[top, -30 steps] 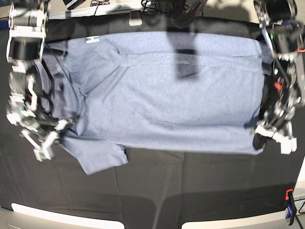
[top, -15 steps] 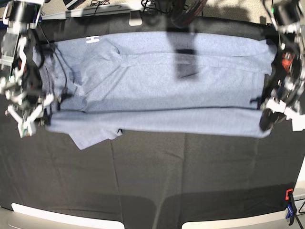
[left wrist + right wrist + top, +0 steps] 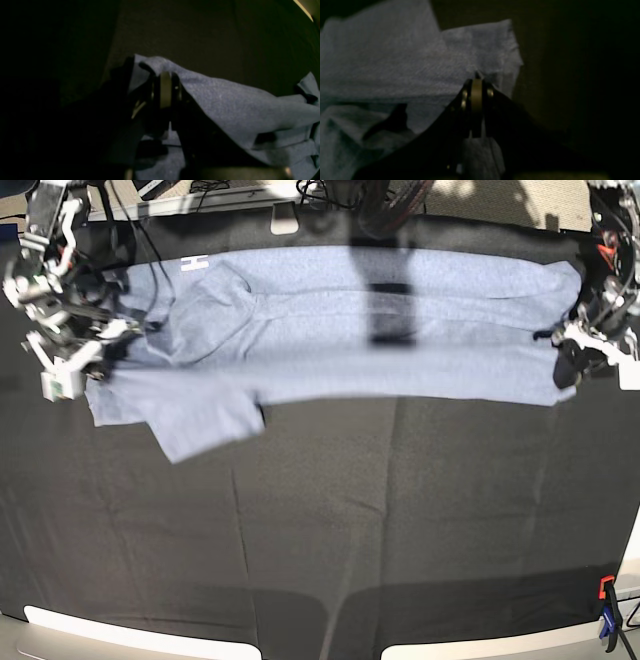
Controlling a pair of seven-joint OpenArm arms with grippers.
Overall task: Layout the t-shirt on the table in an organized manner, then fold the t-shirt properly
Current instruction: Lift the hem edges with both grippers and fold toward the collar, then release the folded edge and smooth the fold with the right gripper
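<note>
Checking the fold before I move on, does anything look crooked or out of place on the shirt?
Yes. On the t-shirt, one sleeve sticks out past the folded long edge near the right gripper, breaking the neat strip.

You see the light blue-grey cotton t-shirt (image 3: pixel 340 330) stretched across the far part of the wide black-clothed surface (image 3: pixel 330 520), one sleeve toward the left.

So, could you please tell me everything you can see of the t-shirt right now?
The t-shirt is a light heathered blue-grey knit, stretched as a long band across the far part of the black table, its near edge doubled over. One short sleeve sticks out toward the camera, and a bit of white lettering shows. The right gripper and left gripper each pinch one end.
</note>
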